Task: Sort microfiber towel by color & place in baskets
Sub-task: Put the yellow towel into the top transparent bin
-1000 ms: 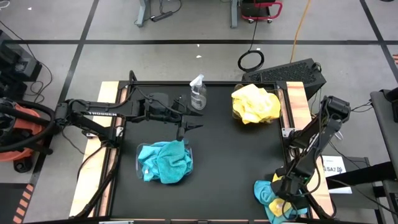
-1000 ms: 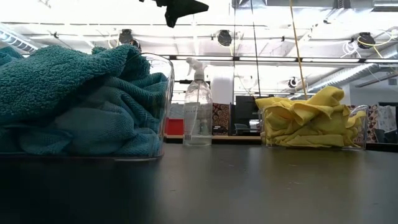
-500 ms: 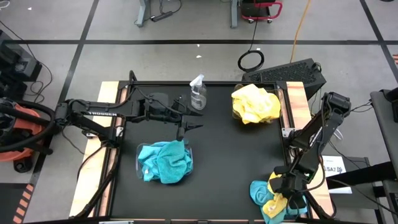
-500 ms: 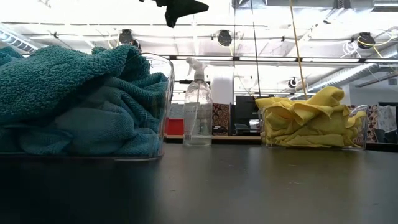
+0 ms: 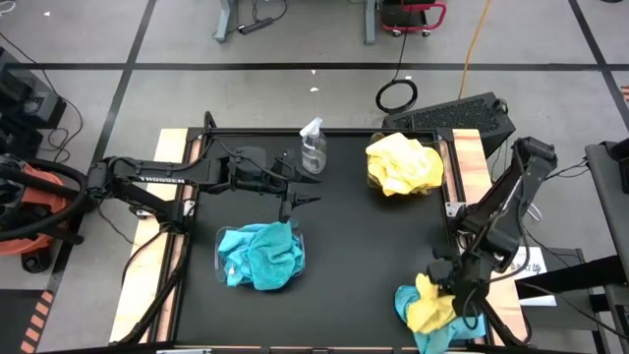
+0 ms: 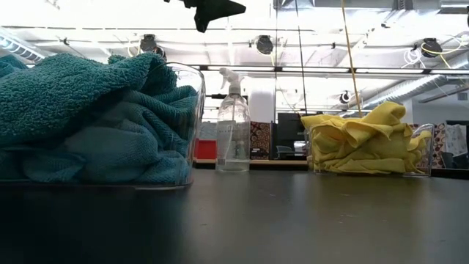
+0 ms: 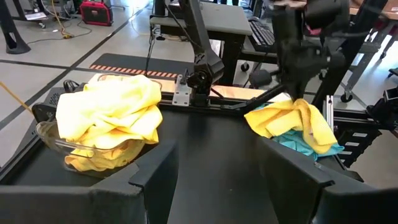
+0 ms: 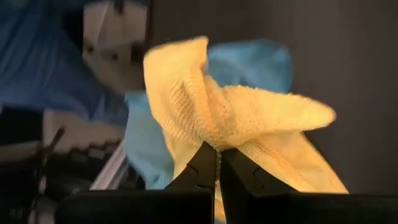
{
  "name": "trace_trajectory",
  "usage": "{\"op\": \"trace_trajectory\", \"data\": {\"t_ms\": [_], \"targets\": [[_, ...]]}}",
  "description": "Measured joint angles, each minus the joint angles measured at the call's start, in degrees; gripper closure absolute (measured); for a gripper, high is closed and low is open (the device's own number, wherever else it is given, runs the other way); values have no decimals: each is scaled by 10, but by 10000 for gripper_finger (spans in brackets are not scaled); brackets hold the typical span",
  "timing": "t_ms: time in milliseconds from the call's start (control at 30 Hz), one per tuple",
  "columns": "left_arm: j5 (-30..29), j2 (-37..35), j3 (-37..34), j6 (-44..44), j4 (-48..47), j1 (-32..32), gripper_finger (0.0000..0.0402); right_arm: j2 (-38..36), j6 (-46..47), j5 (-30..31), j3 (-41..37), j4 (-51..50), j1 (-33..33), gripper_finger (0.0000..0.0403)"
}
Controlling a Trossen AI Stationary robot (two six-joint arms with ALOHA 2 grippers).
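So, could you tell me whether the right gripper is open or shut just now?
Shut: the right gripper pinches a yellow towel, fingers pressed together, lifting it off the teal towel at the table's near right corner.

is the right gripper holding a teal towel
No, the right gripper is shut on a yellow towel, pinching its fold while a teal towel lies behind it.

The high view looks straight down on the whole black table top [image 5: 364, 256]. The low view sits at table level, close beside the clear plastic bin of teal cloths [image 6: 110, 125], facing the clear plastic bin of yellow cloths [image 6: 366, 150]. The left wrist view looks across at that yellow bin [image 7: 106, 124]. The right wrist view is pressed close to a crumpled yellow terry cloth [image 8: 236, 118].
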Motion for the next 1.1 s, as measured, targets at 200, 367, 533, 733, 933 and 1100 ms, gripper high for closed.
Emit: {"op": "trace_trajectory", "data": {"t_ms": [200,367,533,733,933,1100], "targets": [[0,0,0,0,0,0,182,-23,-3,105,63,-77,-26,403],[0,0,0,0,0,0,182,-27,-29,171,124,-150,-45,403],[0,0,0,2,4,0,182,-27,-59,250,186,-233,-77,402],[0,0,0,-1,11,0,182,-27,-79,347,246,-342,-129,402],[0,0,0,-1,16,0,182,-27,-111,424,289,-413,-190,402],[0,0,0,-1,15,0,182,-28,-163,475,318,-434,-251,402]]}}
